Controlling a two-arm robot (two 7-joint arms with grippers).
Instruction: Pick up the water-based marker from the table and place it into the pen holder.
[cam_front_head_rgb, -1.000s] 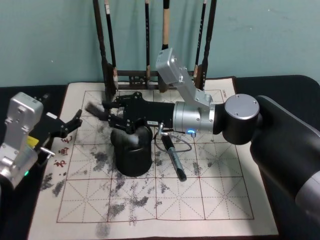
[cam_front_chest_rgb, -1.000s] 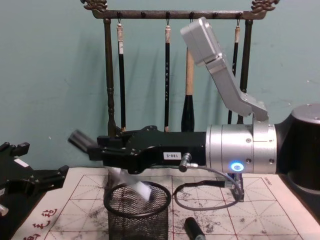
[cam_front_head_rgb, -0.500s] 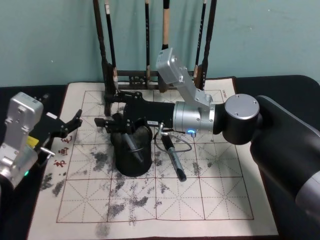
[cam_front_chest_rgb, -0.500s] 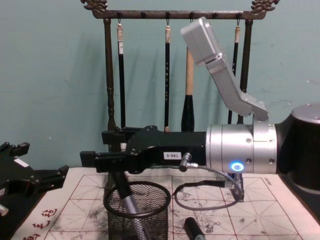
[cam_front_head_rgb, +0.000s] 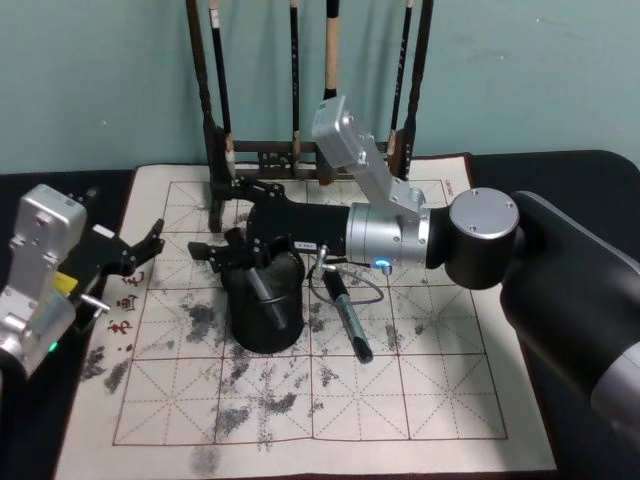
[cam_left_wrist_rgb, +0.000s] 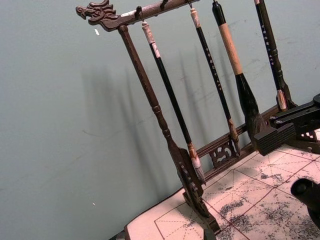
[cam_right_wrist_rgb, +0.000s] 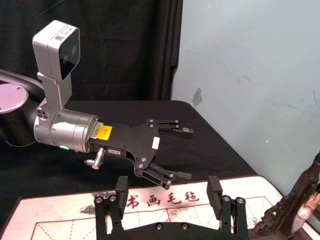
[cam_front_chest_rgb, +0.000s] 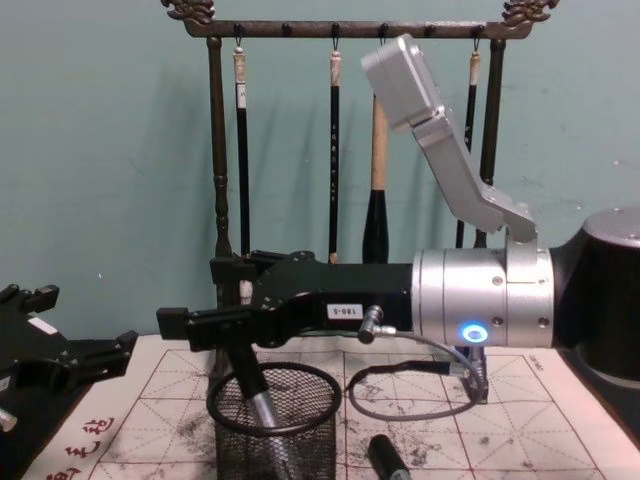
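Note:
The water-based marker (cam_front_head_rgb: 262, 287), with a grey barrel and dark cap, leans inside the black mesh pen holder (cam_front_head_rgb: 266, 318) on the table's felt mat (cam_front_head_rgb: 420, 400). In the chest view the marker (cam_front_chest_rgb: 256, 398) slants down through the pen holder's (cam_front_chest_rgb: 300, 440) rim. My right gripper (cam_front_head_rgb: 228, 220) hovers just over the holder, open, with nothing between its fingers (cam_front_chest_rgb: 190, 320). Its fingertips (cam_right_wrist_rgb: 215, 186) stand wide apart in the right wrist view. My left gripper (cam_front_head_rgb: 135, 252) is parked open at the mat's left edge.
A dark pen (cam_front_head_rgb: 347, 318) lies on the mat right of the holder, next to a loop of cable (cam_front_head_rgb: 365, 290). The tall wooden brush rack (cam_front_head_rgb: 262, 155) with hanging brushes (cam_front_chest_rgb: 334, 160) stands at the mat's back edge, close behind my right gripper.
A second ago my right gripper held the marker crosswise above the holder. Its fingers have opened and the marker has dropped in, leaning upright. The left arm has not moved.

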